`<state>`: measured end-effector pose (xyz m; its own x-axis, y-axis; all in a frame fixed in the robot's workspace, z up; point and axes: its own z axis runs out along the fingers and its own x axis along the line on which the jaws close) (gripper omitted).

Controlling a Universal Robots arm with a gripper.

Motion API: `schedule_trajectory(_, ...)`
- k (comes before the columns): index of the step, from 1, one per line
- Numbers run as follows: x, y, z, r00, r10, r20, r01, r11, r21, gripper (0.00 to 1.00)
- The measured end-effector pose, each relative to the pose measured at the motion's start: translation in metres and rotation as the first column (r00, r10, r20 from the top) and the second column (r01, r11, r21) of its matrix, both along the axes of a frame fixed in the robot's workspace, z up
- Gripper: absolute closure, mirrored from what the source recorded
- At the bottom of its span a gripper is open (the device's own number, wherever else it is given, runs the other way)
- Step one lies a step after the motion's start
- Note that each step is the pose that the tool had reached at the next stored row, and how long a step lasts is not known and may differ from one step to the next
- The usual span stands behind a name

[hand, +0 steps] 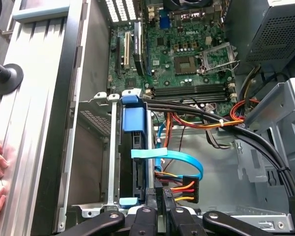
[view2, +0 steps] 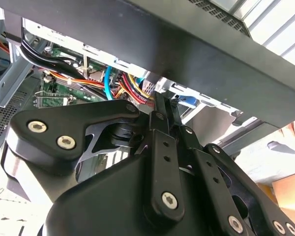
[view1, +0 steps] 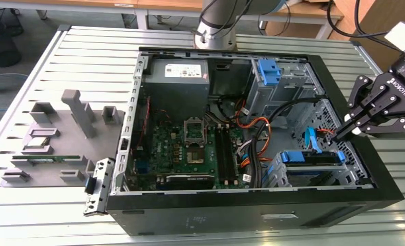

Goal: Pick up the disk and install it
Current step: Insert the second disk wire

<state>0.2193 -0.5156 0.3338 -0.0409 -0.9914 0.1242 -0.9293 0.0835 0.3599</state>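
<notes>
End effector [view1: 340, 134] hung at the open computer case's [view1: 188, 218] rim on the exterior view's right, fingers together, holding nothing. The disk [view1: 312, 158] sat on edge in its drive cage just beside. Judgement: seating wants straight, level pressure, clear of the cables [hand: 187, 186].

My end effector [view1: 344, 130] was black. The case [view1: 257, 215] was black, its board [view1: 188, 148] green. The disk [hand: 132, 147] showed blue rails, a pale blue cable [hand: 179, 160] beside it, with orange, red and yellow wires [hand: 182, 186]. The surface [view1: 93, 41] was ribbed silver-grey.
</notes>
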Motion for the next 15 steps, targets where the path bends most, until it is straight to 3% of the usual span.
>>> schedule_trajectory(3,-0.0042,-0.0001,0.0011,0.9999,0.000,0.0142,0.000,1.0000,0.0002,0.84)
schedule_trajectory(8,-0.0076,-0.0001,0.0108,0.9994,0.001,0.0340,-0.001,1.0000,0.0012,0.84)
schedule_trajectory(10,-0.0092,-0.0001,0.0128,0.9990,0.001,0.0455,-0.001,1.0000,0.0025,0.84)
schedule_trajectory(12,-0.0105,-0.0003,0.0128,0.9978,0.000,0.0660,-0.001,1.0000,0.0037,0.84)
schedule_trajectory(15,-0.0123,-0.0005,0.0127,0.9938,0.000,0.1114,-0.001,1.0000,0.0046,0.84)
